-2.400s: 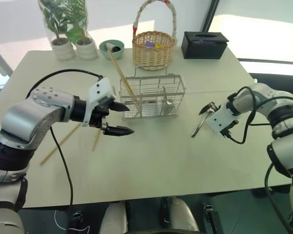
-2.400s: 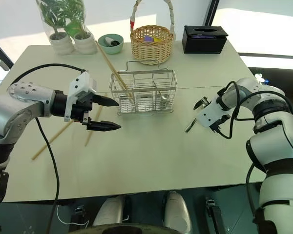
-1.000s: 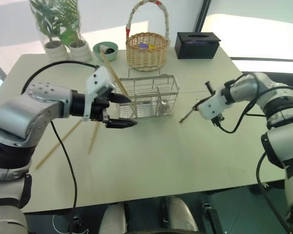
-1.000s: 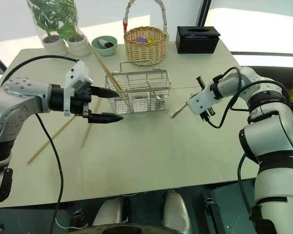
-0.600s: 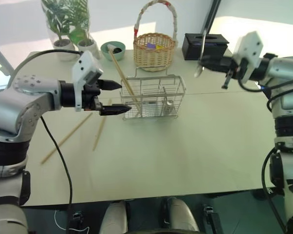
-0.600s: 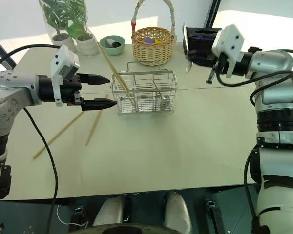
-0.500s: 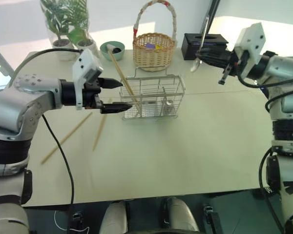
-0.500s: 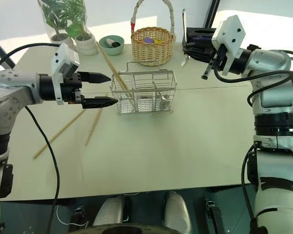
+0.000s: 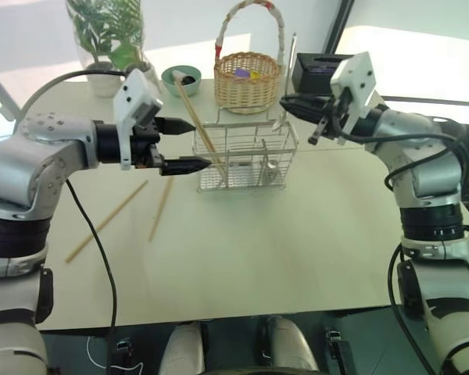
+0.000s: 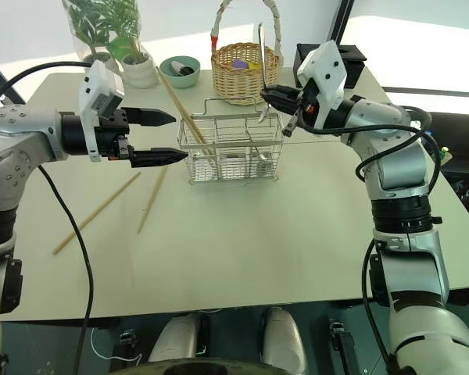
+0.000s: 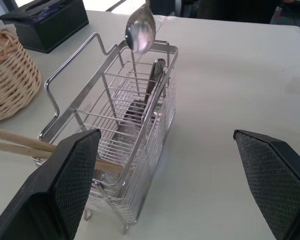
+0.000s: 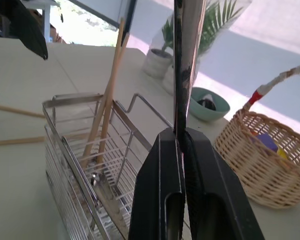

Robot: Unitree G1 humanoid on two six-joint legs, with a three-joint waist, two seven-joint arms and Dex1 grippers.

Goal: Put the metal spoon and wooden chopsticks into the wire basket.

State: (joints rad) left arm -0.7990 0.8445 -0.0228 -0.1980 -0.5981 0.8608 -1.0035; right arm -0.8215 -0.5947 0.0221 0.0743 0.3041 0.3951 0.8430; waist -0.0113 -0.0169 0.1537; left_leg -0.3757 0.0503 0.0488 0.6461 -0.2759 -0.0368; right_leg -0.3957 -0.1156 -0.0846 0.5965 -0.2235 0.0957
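The rectangular silver wire basket [image 9: 245, 158] stands at the centre of the pale beige table [image 9: 297, 242], toward its far half. The right gripper [image 10: 272, 97] is clenched on the handle of the small shiny metal spoon [image 10: 261, 70] and holds it upright, bowl downward, above the right end of the basket; in the left wrist view the spoon bowl [image 11: 139, 33] hangs just over the basket's top rim, apart from it. In the right wrist view the 2 black fingers [image 12: 162, 200] press together with the thin handle between them. The left gripper [image 9: 186, 145] is released: its 2 black fingers stand well apart, level, at the left end of the basket, grasping nothing. 2 long pale-tan wooden chopsticks [image 9: 191, 116] already lean in the basket's left compartment, their upper ends reaching past the rim toward the far left. 2 more wooden chopsticks [image 9: 160, 208] lie flat on the table, left of the basket, the outer one [image 9: 105, 222] nearer the left edge. A dark utensil [image 11: 152, 85] lies inside the basket on the right side; what it is cannot be told. Far behind the basket stand a round woven wicker basket with a tall arched handle [image 9: 249, 77], a black rectangular tissue box [image 10: 345, 55], a small green bowl [image 9: 180, 78] and potted green plants in white pots [image 9: 109, 47].
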